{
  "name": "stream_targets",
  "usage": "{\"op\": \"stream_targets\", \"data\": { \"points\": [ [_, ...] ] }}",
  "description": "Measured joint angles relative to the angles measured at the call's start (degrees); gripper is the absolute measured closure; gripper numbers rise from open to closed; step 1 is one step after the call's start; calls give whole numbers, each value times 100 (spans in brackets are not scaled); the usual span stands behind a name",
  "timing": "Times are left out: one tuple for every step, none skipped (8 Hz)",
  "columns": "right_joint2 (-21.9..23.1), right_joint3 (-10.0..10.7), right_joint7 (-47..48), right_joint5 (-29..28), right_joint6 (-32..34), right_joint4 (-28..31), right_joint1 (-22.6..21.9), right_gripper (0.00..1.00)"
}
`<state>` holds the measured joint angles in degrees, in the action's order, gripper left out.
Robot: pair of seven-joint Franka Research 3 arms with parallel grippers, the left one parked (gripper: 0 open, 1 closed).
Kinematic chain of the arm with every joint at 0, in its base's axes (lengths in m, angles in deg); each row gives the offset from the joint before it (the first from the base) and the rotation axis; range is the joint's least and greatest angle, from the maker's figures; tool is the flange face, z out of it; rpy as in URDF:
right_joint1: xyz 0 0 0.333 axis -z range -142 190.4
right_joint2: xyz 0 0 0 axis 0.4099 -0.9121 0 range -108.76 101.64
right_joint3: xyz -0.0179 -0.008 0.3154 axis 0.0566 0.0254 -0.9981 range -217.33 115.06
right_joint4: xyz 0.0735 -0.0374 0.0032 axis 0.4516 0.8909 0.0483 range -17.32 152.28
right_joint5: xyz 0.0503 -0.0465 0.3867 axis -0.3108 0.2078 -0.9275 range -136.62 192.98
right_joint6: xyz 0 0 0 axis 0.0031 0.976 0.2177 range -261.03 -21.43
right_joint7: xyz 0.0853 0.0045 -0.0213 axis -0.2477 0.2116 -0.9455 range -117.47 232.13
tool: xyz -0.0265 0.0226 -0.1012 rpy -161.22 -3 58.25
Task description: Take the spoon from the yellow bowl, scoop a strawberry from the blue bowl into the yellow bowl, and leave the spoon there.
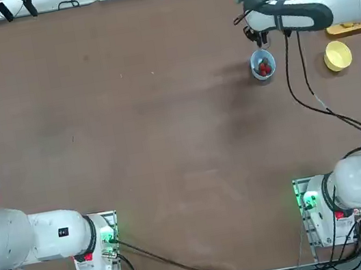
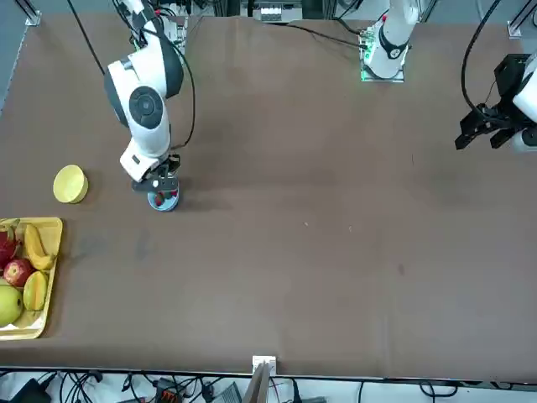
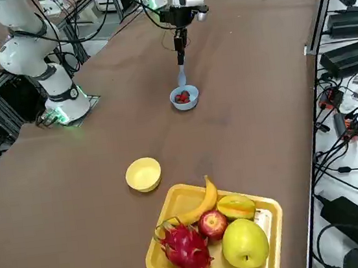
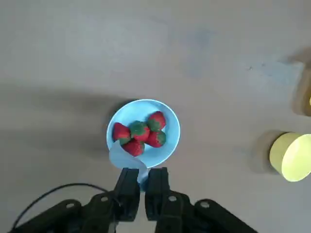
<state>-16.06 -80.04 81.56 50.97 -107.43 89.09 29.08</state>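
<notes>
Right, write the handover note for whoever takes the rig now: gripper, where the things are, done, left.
Right gripper: shut on the spoon, hanging above the blue bowl's near rim.
Blue bowl: on the table, five strawberries inside.
Yellow bowl: empty, beside the fruit tray.
Done: spoon taken out of the yellow bowl.
Left: scoop one strawberry, tip it into the yellow bowl, leave the spoon there.

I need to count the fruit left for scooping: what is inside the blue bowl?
The blue bowl holds five strawberries. The spoon, held by the right gripper, covers part of its rim; anything under the berries is hidden.
</notes>
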Motion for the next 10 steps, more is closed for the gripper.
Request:
{"op": "stream_targets", "data": {
  "points": [
    [7,1,-162,-24,-89,42,93,89],
    [8,1,-255,-39,-262,124,174,89],
    [7,1,-342,-81,-425,209,240,89],
    [7,2,-466,-210,-522,252,293,89],
    [10,2,-577,-367,-556,253,339,89],
    [14,2,-663,-481,-571,253,368,89],
    [17,2,-690,-528,-583,253,377,89],
    [17,2,-724,-538,-585,253,378,89],
    [17,2,-764,-539,-585,253,383,89],
    [16,2,-825,-541,-585,253,393,89]
  ]
}}
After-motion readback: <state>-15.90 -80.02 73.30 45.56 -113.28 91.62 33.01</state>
